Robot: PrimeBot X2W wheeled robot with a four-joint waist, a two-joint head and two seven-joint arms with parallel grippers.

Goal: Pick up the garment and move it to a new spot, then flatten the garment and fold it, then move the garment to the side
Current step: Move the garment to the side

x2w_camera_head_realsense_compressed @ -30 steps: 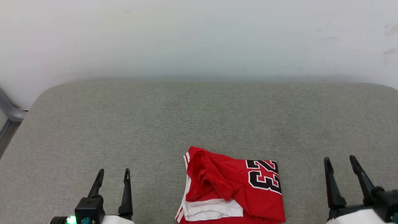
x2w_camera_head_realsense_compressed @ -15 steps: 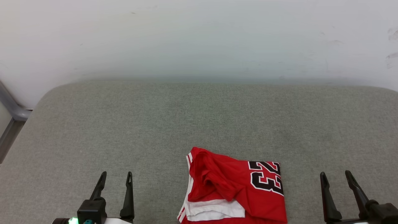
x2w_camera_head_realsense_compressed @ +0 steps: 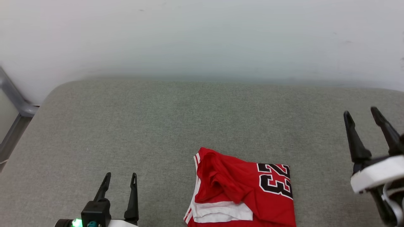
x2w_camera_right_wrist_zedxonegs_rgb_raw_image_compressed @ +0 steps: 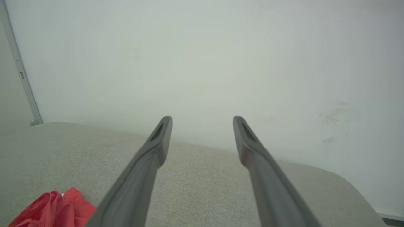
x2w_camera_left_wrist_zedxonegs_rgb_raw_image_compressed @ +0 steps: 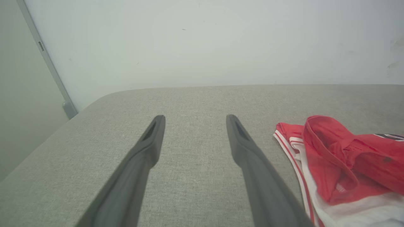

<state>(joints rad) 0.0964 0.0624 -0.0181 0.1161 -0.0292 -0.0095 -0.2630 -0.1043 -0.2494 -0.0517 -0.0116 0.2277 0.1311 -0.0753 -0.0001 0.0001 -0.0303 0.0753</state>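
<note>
Near the bottom edge of the head view, a little right of centre, found the garment [x2w_camera_head_realsense_compressed: 243,192] lying folded into a rough rectangle on the grey cushion [x2w_camera_head_realsense_compressed: 189,119]. Read a black-and-white "23" on its upper right part, turned sideways. Saw a rumpled red fold over its left half and a white sleeve with red-and-white striped trim along its lower left. Could not see its lowest edge, cut off by the frame.

Spotted the left gripper [x2w_camera_head_realsense_compressed: 121,175] at the lower left of that view, with fingers pointing up the frame, set apart and holding nothing. Noted a green light [x2w_camera_head_realsense_compressed: 75,223] glowing on its base. Judged it well apart from the garment, with bare cushion between.

Spotted the right gripper [x2w_camera_head_realsense_compressed: 361,112] at the right edge, higher in the frame than the left one, with fingers likewise spread and empty above a white cuff [x2w_camera_head_realsense_compressed: 375,173]. Placed it up and to the right of the garment, clear of the cloth.

Across the left wrist view, saw both dark fingers parted over bare cushion, and the garment at the lower right, just beside the right-hand finger, striped trim toward it. Across the right wrist view, saw the spread fingers against the pale wall [x2w_camera_right_wrist_zedxonegs_rgb_raw_image_compressed: 202,63] and a red corner of the garment at the lower left.
</note>
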